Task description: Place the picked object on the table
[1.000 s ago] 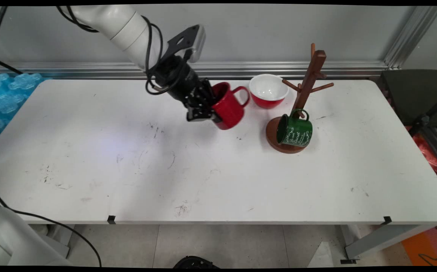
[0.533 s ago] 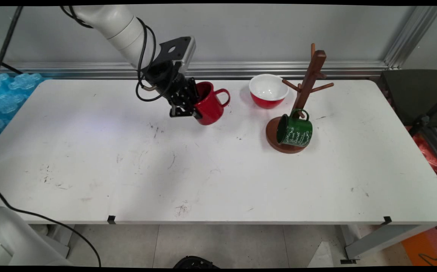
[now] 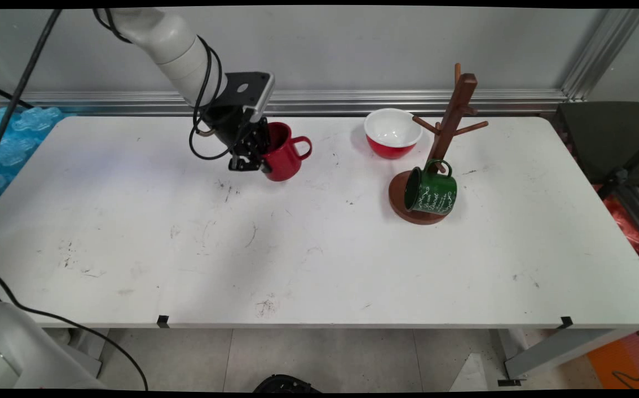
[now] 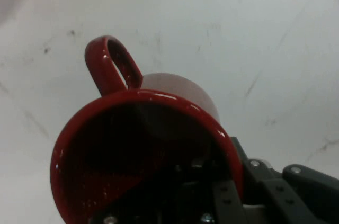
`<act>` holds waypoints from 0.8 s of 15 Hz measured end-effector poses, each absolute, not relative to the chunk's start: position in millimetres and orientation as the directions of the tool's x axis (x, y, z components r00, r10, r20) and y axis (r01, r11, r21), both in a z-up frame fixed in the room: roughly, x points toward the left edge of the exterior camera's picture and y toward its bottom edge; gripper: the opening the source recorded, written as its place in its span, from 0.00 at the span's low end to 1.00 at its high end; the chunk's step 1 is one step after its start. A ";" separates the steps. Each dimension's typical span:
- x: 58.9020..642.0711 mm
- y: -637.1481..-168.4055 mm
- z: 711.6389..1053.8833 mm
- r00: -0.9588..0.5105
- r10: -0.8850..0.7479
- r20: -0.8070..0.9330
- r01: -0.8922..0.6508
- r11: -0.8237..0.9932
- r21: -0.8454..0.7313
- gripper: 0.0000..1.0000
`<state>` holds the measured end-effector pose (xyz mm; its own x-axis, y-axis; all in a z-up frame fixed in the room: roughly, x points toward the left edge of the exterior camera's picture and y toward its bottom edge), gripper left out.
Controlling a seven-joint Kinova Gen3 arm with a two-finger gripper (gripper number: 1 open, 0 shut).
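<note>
Gripper: the gripper (image 3: 254, 158) is pinching the wall of the red mug (image 3: 283, 160). The hand view shows one finger inside the cup and the other outside it, at the rim.
Red mug: it is near the table's far edge, a bit left of the middle. It leans over, with its mouth toward the arm and its handle (image 3: 301, 148) pointing to the right edge. I cannot tell if its bottom touches the table or hangs just over it.
Inside the mug: it is dark, and I see nothing in it but the gripper's black parts.
Bowl: a red bowl (image 3: 392, 132), white inside, sits upright by the far edge. It is well apart from the red mug, on its right.
Rack: a brown wooden rack (image 3: 452, 119) with pegs stands just beside the bowl, toward the right edge, on a round base.
Green mug: a green mug (image 3: 431, 192) hangs by its handle on a low peg and leans on the base.
Cables: black cables (image 3: 200, 127) hang from the arm, close by the gripper.
Table: the table (image 3: 319, 260) is white and flat — it has many small dark scuffs and marks.
Room: a grey wall (image 3: 352, 50) stands behind the far edge, with a metal rail (image 3: 352, 100) along its foot. A blue bumpy sheet (image 3: 4, 138) lies past the left edge. A tiled floor (image 3: 319, 354) shows below the near edge.
</note>
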<state>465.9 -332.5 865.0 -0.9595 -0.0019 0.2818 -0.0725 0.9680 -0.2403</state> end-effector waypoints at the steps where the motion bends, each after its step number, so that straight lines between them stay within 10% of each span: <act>1: 466.8 -333.0 861.3 -0.963 -0.002 0.269 -0.069 0.968 -0.241 0.00; 12: 466.2 -341.9 828.4 -0.981 -0.025 0.194 -0.076 0.963 -0.260 0.00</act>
